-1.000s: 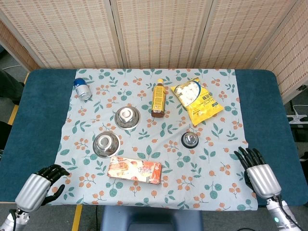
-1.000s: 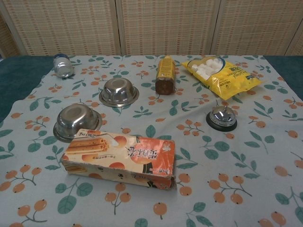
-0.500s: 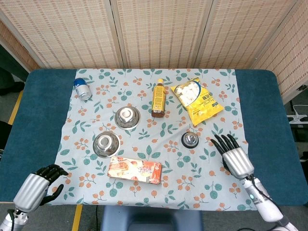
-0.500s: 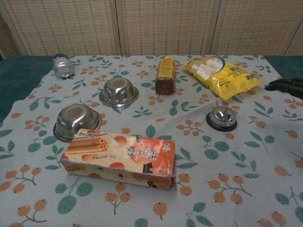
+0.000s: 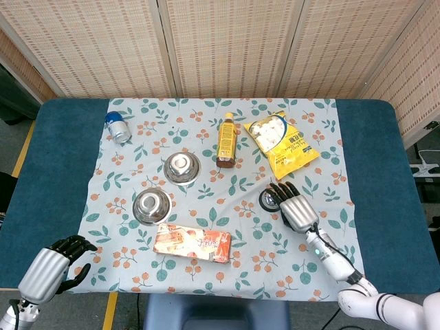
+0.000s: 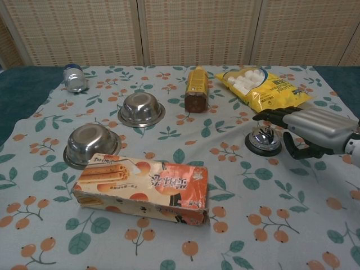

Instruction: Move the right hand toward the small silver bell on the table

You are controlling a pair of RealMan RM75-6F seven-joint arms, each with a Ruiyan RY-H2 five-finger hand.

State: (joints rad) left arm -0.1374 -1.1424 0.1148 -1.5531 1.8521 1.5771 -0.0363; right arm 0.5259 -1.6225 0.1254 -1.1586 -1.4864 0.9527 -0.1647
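Just in front of the right hand [image 5: 295, 208] sat the small silver bell [image 6: 263, 138], partly hidden under the dark fingertips [image 6: 269, 115]. The hand was flat and spread, palm down, and it held nothing. From the chest view its fingers [image 6: 281, 113] reached out over the top of the bell, with the thumb curled low beside it. I could not tell if they touched the bell or only hung above it. The bell lay a little ahead of the palm and toward the hand's inner side, so the hand looked almost there. The left hand [image 5: 53, 267] was well apart, down at the near edge of the counter [image 5: 62, 158], with its fingers curled in and nothing in them. The right hand was much the nearer one. The bell is round, so it had no long side to line up with.
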